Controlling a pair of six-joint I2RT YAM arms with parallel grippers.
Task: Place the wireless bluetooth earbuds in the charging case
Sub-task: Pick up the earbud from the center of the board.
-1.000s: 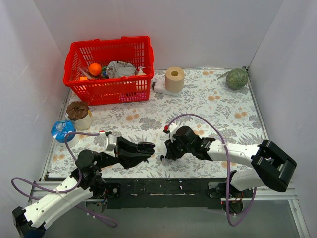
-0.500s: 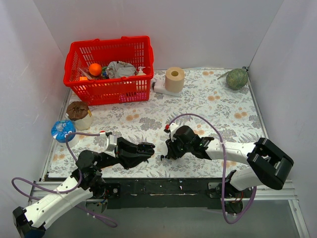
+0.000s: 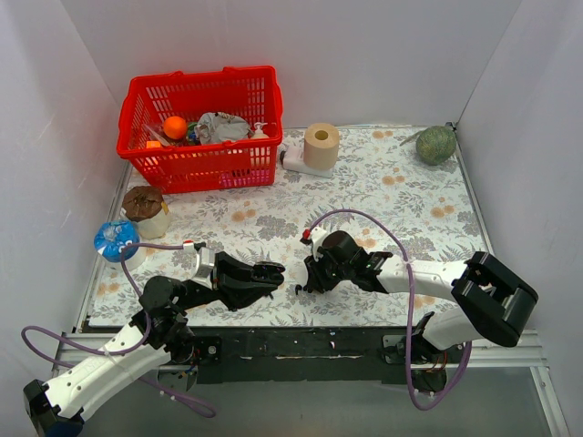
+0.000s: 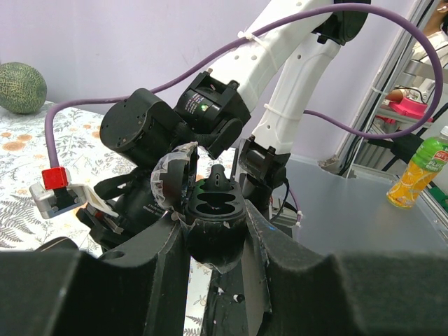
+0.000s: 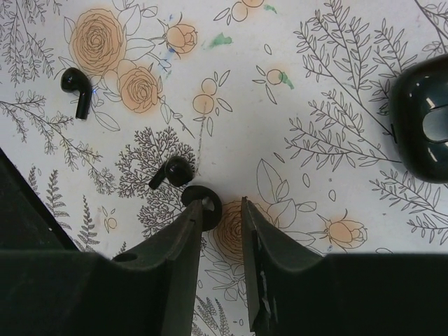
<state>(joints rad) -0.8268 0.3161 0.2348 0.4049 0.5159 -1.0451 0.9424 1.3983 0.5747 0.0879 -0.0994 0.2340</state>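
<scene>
1. L gripper (image 4: 213, 229): clenched on the open charging case (image 4: 210, 204), lid up, wells look vacant.
2. R gripper (image 5: 222, 210): fingers a slit apart, nothing between, tips just beside a stemmed earbud (image 5: 173, 171) on the table (image 3: 410, 209).
3. Second earbud (image 5: 75, 87): well apart.

Handling, est.: buds light, hard, glossy, apt to skid. You'd pinch across the stem.

Room: near table edge close. Open mat beyond, basket (image 3: 196, 168) far.

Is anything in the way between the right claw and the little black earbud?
Nothing visible does. The right gripper, jaws slightly apart, is right next to the nearest earbud, with only flowered tablecloth around. A round black bit at one fingertip is unclear.
</scene>
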